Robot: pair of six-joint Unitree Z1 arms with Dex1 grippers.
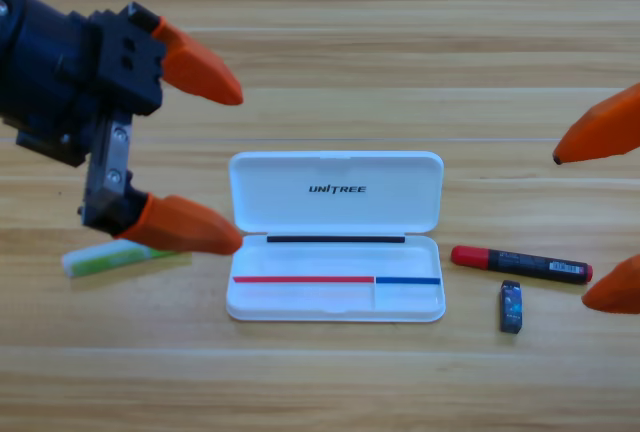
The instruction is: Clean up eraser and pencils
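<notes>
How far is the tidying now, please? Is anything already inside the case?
Nothing is packed yet: the open case holds no item. In hand: nothing; the left gripper hangs open above the green bar, left of the case. The right gripper waits open at the right edge. Left: green bar, pen and eraser, all on the table.

Setting: robot test bench. Indicators: bare wooden table point(400, 12) across the frame, and a Unitree-branded white case point(336, 202) at centre.
</notes>
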